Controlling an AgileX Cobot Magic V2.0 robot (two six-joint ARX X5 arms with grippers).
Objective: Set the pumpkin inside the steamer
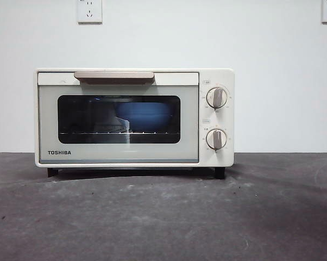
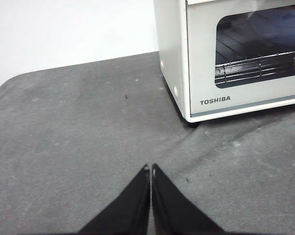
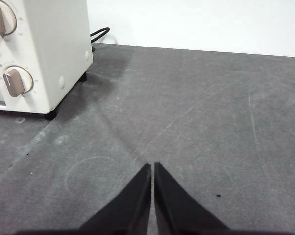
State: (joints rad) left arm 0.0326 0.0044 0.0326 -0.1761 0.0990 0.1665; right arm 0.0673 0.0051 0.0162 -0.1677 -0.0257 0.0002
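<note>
steamer (image 1: pixel 134 117): on grey table (image 1: pixel 163 217), door closed, handle up top, two knobs on its right side
inside: wire rack, sth blue showing thru the dark glass; can't tell what
pumpkin: can't see it in any view
my left gripper (image 2: pixel 151 169): jaws pressed together, holding nothing, over bare table near steamer's front corner
my right gripper (image 3: pixel 153 166): jaws together too, empty, over table by steamer's knob side

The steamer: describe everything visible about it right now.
The steamer is a cream-white boxy TOSHIBA oven standing on black feet on the dark table. Its door is shut: dark glass window, bar handle on top, wire rack and something blue inside. Two round knobs sit at the side. Nothing touches it.
</note>
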